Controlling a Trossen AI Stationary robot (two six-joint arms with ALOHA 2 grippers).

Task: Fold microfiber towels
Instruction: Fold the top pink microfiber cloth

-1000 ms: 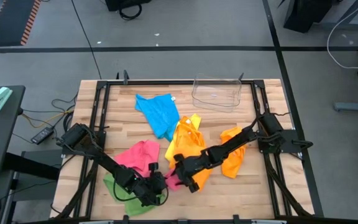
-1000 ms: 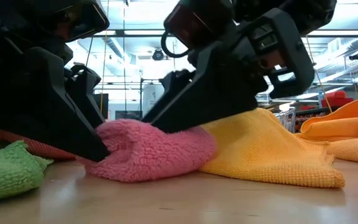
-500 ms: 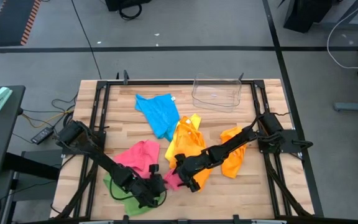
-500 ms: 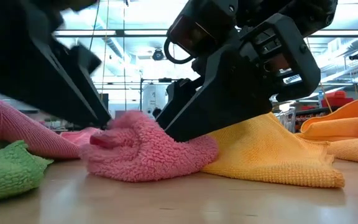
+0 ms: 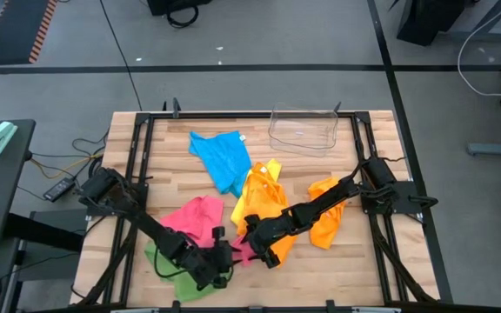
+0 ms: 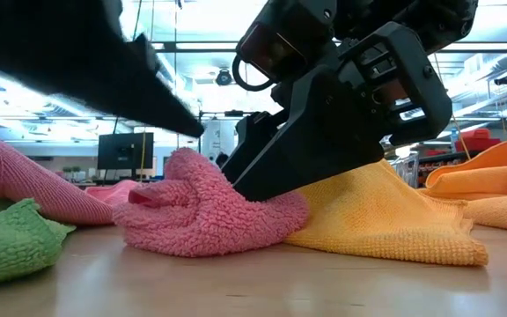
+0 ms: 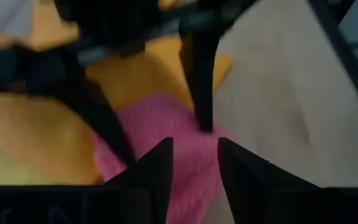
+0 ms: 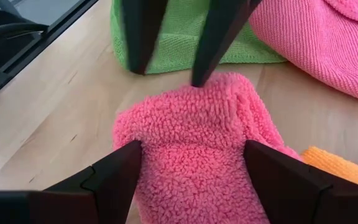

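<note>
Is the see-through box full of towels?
No, the clear plastic bin at the far edge of the table holds nothing; the blue towel lies beside it on the wood.

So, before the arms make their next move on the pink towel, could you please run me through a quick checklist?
1. Fluffy pink microfiber towel corner between the right gripper fingers: ok, fingers open, straddling it.
2. Right gripper closed on the towel: not ok, not clamped yet.
3. Left gripper clear of the pink corner: cannot tell; its tips sit at the corner's edge in the right wrist view but look raised in the low view.
4. Yellow microfiber towel clear of the pink one: not ok, it touches it.
5. Green microfiber towel clear: ok, apart on the wooden table.
</note>
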